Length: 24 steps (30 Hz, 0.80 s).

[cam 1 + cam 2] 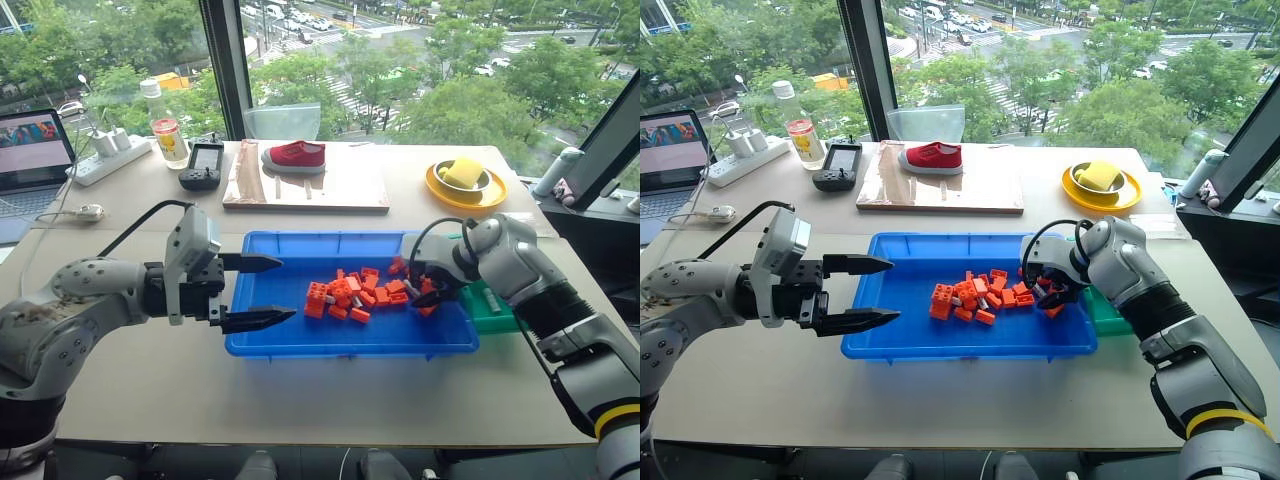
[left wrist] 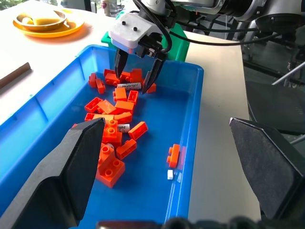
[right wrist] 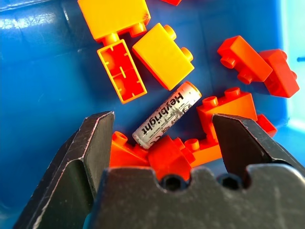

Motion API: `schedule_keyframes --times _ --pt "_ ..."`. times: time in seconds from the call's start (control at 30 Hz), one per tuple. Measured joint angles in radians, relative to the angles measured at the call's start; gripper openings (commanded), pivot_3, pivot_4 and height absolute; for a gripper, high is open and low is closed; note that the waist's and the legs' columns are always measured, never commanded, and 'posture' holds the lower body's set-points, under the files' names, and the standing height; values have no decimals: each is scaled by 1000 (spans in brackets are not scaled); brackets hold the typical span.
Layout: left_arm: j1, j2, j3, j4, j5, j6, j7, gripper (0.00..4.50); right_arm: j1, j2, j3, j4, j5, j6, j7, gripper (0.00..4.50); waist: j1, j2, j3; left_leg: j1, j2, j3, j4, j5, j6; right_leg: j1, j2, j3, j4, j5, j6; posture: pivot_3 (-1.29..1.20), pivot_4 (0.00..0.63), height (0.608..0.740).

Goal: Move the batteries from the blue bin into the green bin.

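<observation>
Head view: my left gripper spread wide over blue bin 9 o'clock rim; green bin touching 3 o'clock rim.
Left wrist view: my right gripper wide above battery; bare floor beside bricks.
Right wrist view: same battery between fingers, untouched.

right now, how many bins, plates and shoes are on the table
bins: 2 (blue bin, green bin)
plate: 1
shoe: 1
total: 4
</observation>
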Motion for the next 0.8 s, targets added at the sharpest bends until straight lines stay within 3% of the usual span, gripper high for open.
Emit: schedule_keyframes --times 0.8 --pt "-41 -23 -23 3 1 1 6 4500 -71 59 33 175 -79 -117 149 3804 -6 1 1 2 0 0 -3 0 0 1 0 0 -2 0 0 0 150 740"
